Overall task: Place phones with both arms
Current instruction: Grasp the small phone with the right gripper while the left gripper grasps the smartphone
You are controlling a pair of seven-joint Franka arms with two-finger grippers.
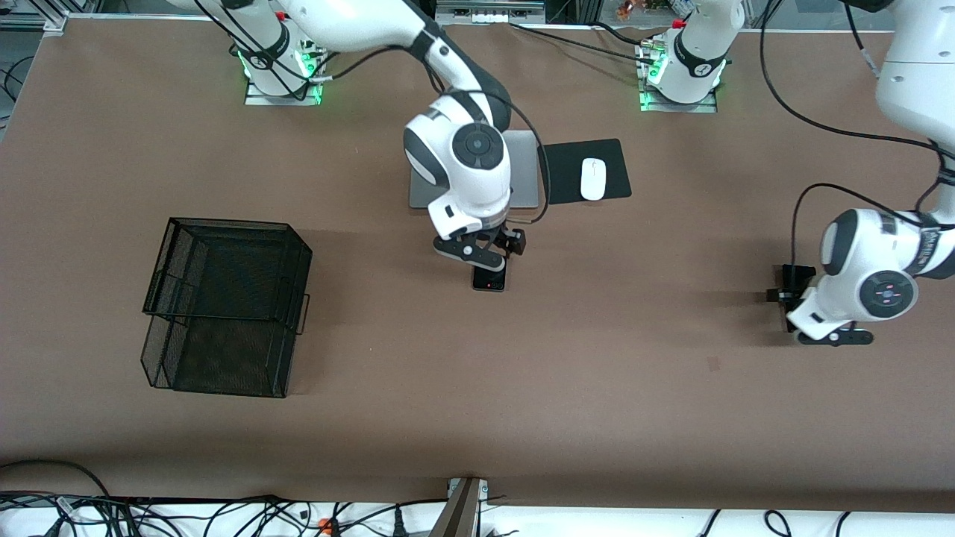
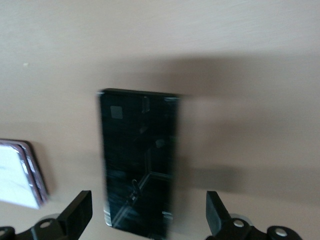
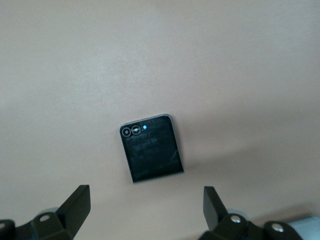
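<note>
Hanging over the small black phone (image 3: 151,148), the right tool (image 3: 145,212) has its fingers spread wide and holds nothing. That phone lies flat on the brown worktop (image 1: 597,358), nearer the front camera than the silver laptop (image 1: 522,171). Over the long black phone (image 2: 139,162), the left tool (image 2: 149,215) is spread wide too. A pale phone (image 2: 17,175) lies just beside the long one.

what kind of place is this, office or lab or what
Most likely a robotics lab with a staged desk scene: two bench-mounted arms at a brown table, loose cables along its near edge, and a laptop, mouse and wire basket as props.
</note>
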